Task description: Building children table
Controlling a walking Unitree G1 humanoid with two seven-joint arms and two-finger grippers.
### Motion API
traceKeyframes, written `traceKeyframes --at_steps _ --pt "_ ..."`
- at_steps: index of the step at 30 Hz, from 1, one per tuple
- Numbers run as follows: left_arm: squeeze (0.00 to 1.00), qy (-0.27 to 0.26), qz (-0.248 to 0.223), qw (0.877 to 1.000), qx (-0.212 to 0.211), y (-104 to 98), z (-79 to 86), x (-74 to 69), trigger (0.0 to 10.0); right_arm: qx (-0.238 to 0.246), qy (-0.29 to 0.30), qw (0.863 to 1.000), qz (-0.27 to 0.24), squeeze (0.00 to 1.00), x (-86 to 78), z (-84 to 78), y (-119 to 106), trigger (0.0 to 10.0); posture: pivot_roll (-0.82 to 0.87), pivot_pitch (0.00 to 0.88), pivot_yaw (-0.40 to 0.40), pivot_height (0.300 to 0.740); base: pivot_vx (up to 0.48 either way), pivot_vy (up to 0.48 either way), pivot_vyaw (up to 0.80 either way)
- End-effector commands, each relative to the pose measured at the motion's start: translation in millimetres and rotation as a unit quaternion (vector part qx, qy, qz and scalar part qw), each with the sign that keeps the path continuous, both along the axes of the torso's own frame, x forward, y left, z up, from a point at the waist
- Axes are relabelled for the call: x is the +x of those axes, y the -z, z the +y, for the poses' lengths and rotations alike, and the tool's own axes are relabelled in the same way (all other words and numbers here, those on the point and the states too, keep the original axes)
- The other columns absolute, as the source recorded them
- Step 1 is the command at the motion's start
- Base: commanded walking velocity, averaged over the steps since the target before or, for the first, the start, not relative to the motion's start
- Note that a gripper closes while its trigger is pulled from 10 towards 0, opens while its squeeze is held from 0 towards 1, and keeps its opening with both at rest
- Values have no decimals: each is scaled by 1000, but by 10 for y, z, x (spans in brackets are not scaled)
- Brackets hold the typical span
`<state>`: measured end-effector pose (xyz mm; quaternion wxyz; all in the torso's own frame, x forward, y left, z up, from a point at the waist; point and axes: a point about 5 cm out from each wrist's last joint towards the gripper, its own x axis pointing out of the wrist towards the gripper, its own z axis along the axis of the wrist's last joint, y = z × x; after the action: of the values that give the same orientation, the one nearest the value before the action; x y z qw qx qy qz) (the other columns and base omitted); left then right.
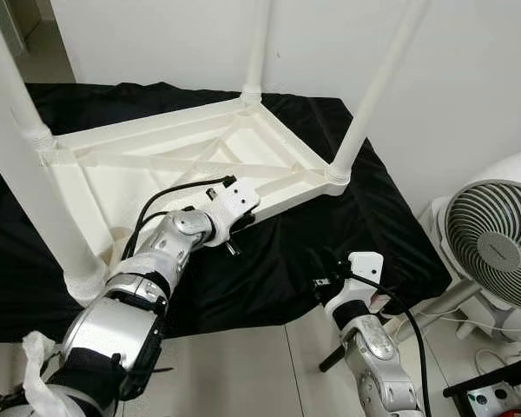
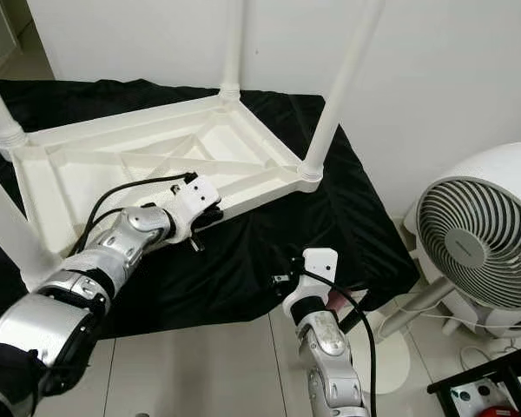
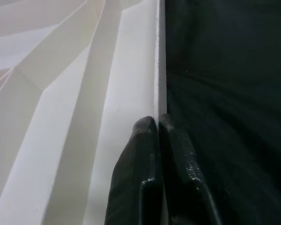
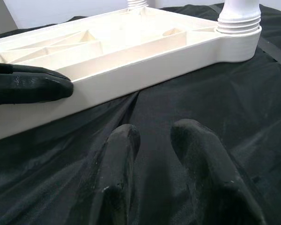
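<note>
While no bin or box stands here, the white table [image 1: 182,165] lies upside down on a black cloth [image 1: 330,243], its ribbed underside facing up like a shallow tray with nothing resting in it. Four white legs stand up from its corners; the near right leg [image 1: 373,95] leans outward.

The left gripper [image 3: 158,126] reaches forward from a bent silver arm to the table's near edge, its two black fingers [image 3: 136,164] pinched thin on the rim itself, one on either side. The right gripper [image 4: 154,136] hovers low over the cloth just short of that same edge, its fingers [image 4: 196,154] a narrow gap apart and holding nothing.

Beyond the cloth is pale tiled floor [image 1: 243,365], a white wall [image 1: 469,69] behind, and a white fan [image 1: 495,243] on the robot's right.
</note>
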<state>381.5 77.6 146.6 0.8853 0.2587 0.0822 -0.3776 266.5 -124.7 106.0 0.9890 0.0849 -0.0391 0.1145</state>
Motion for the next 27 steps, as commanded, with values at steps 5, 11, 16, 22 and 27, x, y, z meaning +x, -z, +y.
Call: traceKeyframes --at_steps 5,11,16,22,27 --pt "0 -42 8 999 -6 283 -103 -128 10000 -1 -1 1000 7 0 24 9 10 10000 19 54 -80 740 0 0 0" --pt "1000 -42 10 998 -34 253 -123 -142 10000 -2 -3 1000 6 0 43 7 1 10000 21 51 -86 740 0 0 0" --pt "251 -29 -16 997 -64 149 -152 -159 10000 -3 -3 1000 5 0 51 5 0 10000 26 49 -93 740 0 0 0" --pt "0 31 -64 991 -110 -5 -167 -318 10000 -1 -5 1000 4 0 72 8 -10 10000 42 48 -102 740 0 0 0" --pt "0 42 -66 988 -136 -26 -103 -437 10000 -1 -6 1000 3 0 99 6 -11 10000 61 49 -114 740 0 0 0"
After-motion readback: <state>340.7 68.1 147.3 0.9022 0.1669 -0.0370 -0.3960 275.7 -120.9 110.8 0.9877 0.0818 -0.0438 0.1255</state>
